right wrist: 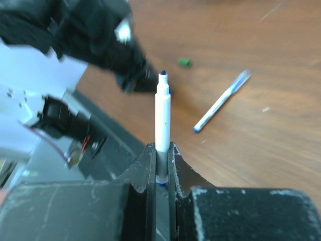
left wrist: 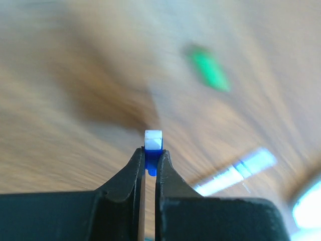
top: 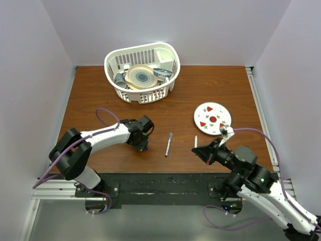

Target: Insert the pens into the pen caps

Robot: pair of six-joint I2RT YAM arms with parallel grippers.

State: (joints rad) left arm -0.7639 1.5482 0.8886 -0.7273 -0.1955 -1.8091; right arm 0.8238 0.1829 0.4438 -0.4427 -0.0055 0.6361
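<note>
Firmly pinched between the fingers (right wrist: 149, 165) of the right gripper (right wrist: 161, 148) stands one pen (right wrist: 162, 113). They press on its white barrel close to the lower end, and its dark tip points up and away from the wrist camera. Seen from above, this pen sits just off the near-left rim of the white plate (top: 213, 118) (the one with red spots on it), apart from it.

A second pen (top: 169, 144) lies flat on the wooden table (top: 225, 85), farther to the left of the plate than the held one, and nothing touches it.

Farther left again from the plate, the left gripper (left wrist: 150, 152) has its fingers (left wrist: 134, 168) closed on the blue cap (left wrist: 153, 143). The cap is a small blue piece with a white end that sticks out past the fingertips. From above, the gripper is low over the table; I cannot tell whether the cap touches the wood.

The green cap (right wrist: 184, 62) lies loose on the table beside the left gripper, on the side toward the basket. In the left wrist view it is only a green blur.

The white basket (top: 142, 72), holding dishes, stands beyond the plate and to its left, at the far edge of the table and well apart from both grippers.
</note>
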